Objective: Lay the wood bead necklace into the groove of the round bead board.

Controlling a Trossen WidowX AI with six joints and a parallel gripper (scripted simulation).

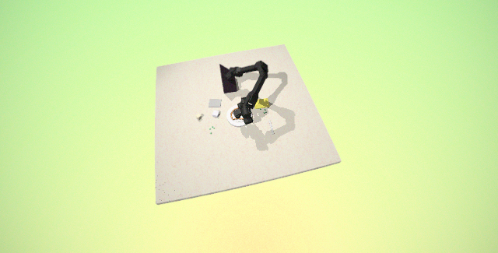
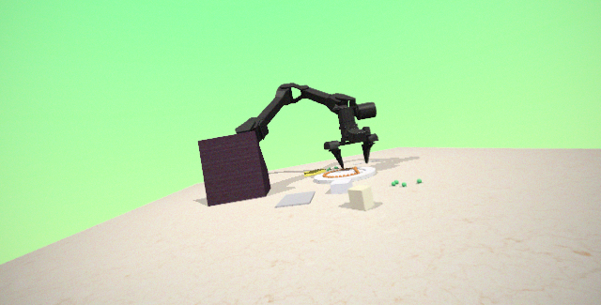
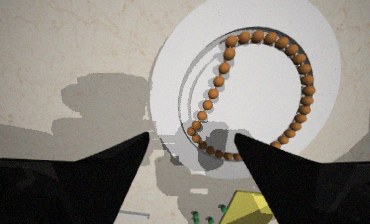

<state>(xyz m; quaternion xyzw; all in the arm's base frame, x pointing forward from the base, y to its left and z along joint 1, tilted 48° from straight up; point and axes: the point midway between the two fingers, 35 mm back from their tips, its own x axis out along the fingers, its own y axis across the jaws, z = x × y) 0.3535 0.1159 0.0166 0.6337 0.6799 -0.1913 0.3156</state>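
The orange-brown wood bead necklace [image 1: 232, 115] [image 2: 340, 175] [image 3: 309, 90] lies on the white round bead board [image 1: 235, 124] [image 2: 321, 180] [image 3: 168, 85]. In the wrist view its beads follow the groove along the top, right and bottom. On the left they cut in a straight slanting line across the raised centre, and the left arc of the groove shows bare. My gripper [image 2: 355, 165] [image 3: 192, 136] is wide open and empty above the board's near edge. Its right finger hides a few of the bottom beads; the lower left beads show between the fingertips.
A yellow piece [image 1: 261, 103] [image 2: 314, 173] [image 3: 243, 207] and small green beads lie beside the board. A white block [image 1: 215, 114] [image 2: 341, 186], a cream block [image 1: 199, 117] [image 2: 361, 198], a grey plate [image 1: 215, 103] [image 2: 295, 199] and more green beads [image 1: 212, 128] [image 2: 404, 184] lie on the other side.
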